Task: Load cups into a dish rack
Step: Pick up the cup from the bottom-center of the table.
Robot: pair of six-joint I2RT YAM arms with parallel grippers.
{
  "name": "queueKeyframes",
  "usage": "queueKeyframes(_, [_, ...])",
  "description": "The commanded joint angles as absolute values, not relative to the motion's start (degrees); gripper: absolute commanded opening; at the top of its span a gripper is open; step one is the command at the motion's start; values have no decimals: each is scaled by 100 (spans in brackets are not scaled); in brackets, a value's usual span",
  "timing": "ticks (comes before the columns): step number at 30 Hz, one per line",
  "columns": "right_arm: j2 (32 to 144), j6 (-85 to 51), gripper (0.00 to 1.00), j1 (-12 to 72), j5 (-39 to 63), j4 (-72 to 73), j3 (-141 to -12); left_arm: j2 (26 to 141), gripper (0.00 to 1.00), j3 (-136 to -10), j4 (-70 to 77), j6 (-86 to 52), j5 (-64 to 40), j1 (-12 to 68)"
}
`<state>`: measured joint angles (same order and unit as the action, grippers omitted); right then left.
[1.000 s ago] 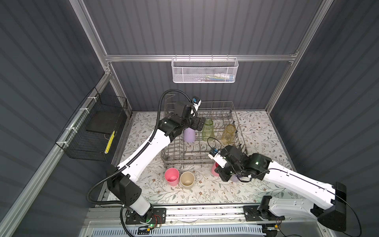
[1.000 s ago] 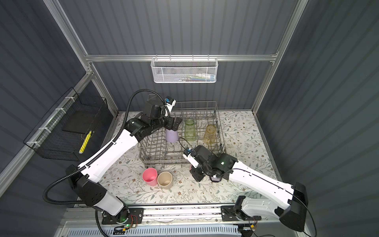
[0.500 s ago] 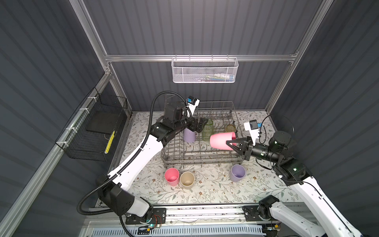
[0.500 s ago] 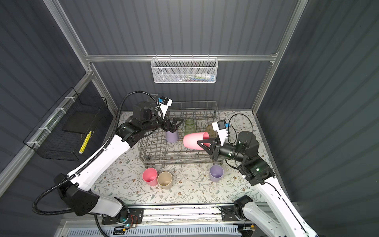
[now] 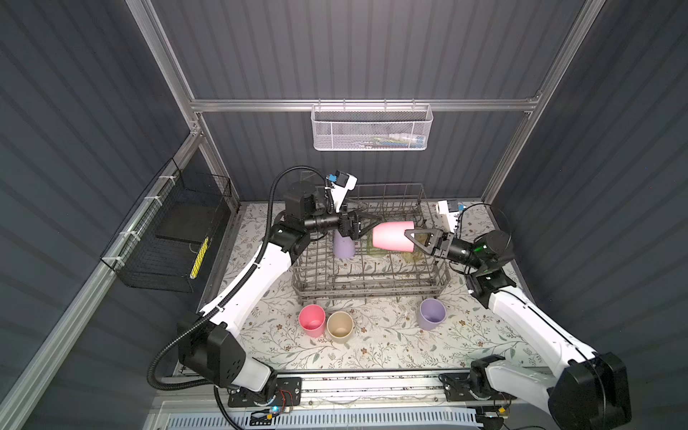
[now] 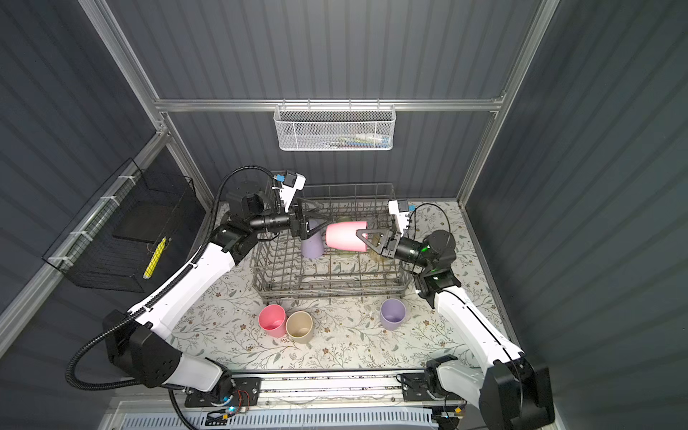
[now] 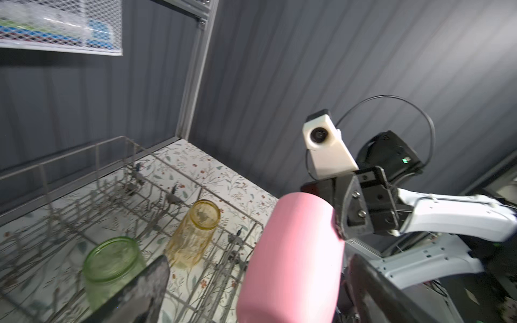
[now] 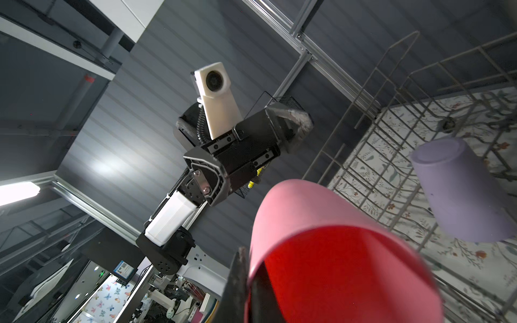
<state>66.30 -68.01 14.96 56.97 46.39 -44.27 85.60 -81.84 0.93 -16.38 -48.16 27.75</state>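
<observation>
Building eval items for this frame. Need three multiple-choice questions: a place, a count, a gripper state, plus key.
1. Where is the beige cup relative to the dish rack?
A) inside it
B) behind it
C) on the table before it, beside the upright pink cup

2. How many cups stand on the table?
A) one
B) three
C) five

3. The right gripper is:
A) shut on the held pink cup
B) open, empty
C) shut on a glass

Key:
1 C, it stands at the rack's front.
2 B, pink, beige and the lilac cup.
3 A, it pinches that cup's rim over the rack.
</observation>
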Motion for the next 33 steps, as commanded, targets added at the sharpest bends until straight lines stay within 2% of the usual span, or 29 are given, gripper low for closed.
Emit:
queueKeyframes(1, [6881, -7463, 0, 1463, 5856, 5917, -4550, 8761, 100, -8198, 392, -1906, -5548, 2789])
queueKeyframes(12, [7665, -8468, 0, 1406, 5837, 7405, -4719, 8933, 97, -8147, 418, -2017, -5890, 2819])
queueKeyframes(29, [7849, -8621, 0, 1406, 5866, 7578, -4766, 9097, 80, -8156, 543, -2013, -5961, 3005])
queueKeyframes(33, [7867, -8643, 0, 1408, 5895, 7619, -4755, 9105, 72, -8174, 548, -2017, -5966, 3003])
